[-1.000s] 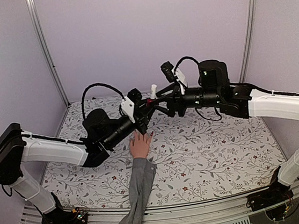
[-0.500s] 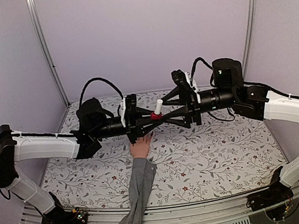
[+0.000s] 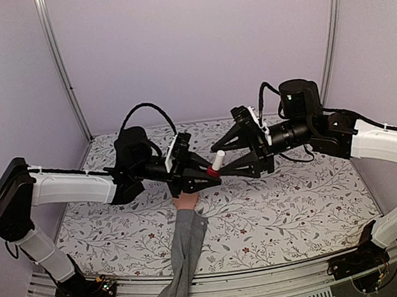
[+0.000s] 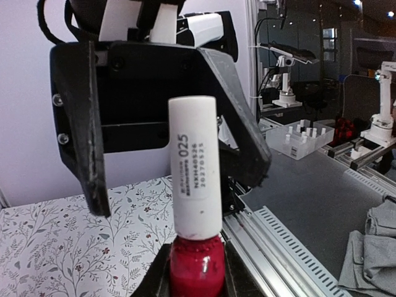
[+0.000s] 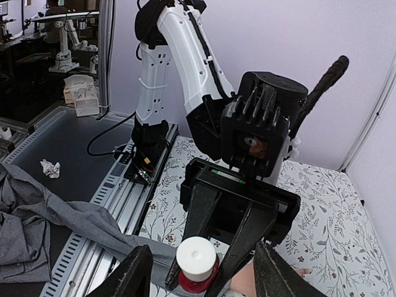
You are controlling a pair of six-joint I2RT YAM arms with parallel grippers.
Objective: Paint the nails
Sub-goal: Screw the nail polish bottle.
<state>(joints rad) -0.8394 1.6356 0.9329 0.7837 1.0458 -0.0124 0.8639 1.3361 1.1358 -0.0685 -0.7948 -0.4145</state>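
Left claw (image 3: 207, 177) clamped on red polish bottle (image 4: 197, 269) with white cap (image 4: 193, 167); right claw (image 3: 219, 162) jaws apart, straddling that cap; mannequin hand (image 3: 185, 201) on counter (image 3: 284, 203) nearby.

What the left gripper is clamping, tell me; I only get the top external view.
Observer: Left wrist view: the left gripper is shut on a red polish bottle below its white cap.
Operator: Give me the cap's marking.
Observer: Its label reads 025, printed along the side.
Operator: Report the right gripper.
Observer: Right wrist view: the right gripper is open, the cap between its fingers with a gap on each side.
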